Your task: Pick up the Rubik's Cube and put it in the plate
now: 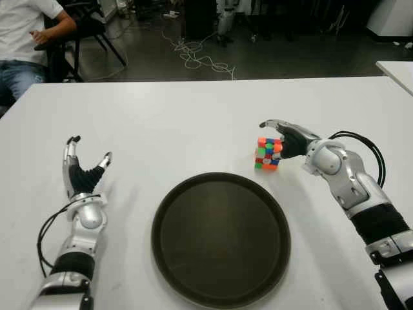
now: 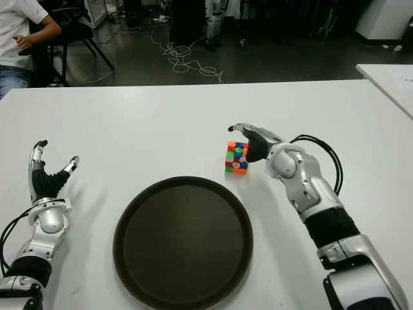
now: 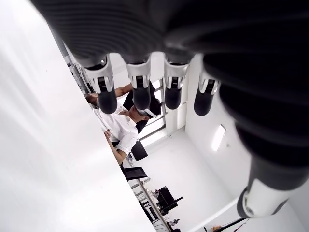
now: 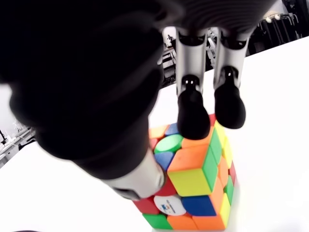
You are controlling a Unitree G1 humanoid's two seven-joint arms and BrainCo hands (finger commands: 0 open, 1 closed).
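The Rubik's Cube (image 1: pixel 268 154) stands on the white table (image 1: pixel 193 123), just beyond the right rim of the round dark plate (image 1: pixel 169 205). My right hand (image 1: pixel 270 136) reaches it from the right. Its fingers (image 4: pixel 192 115) arch over the cube's top far edge and its thumb (image 4: pixel 137 176) sits at the cube's near side, as the right wrist view shows on the cube (image 4: pixel 195 176). The cube still stands on the table and the hand is open around it. My left hand (image 1: pixel 90 147) shows at the left of the plate, fingers spread upward, holding nothing.
A seated person (image 1: pixel 26 39) is beyond the table's far left corner. Cables (image 1: pixel 200 59) lie on the floor behind the table. A second white table's corner (image 1: pixel 397 70) shows at the far right.
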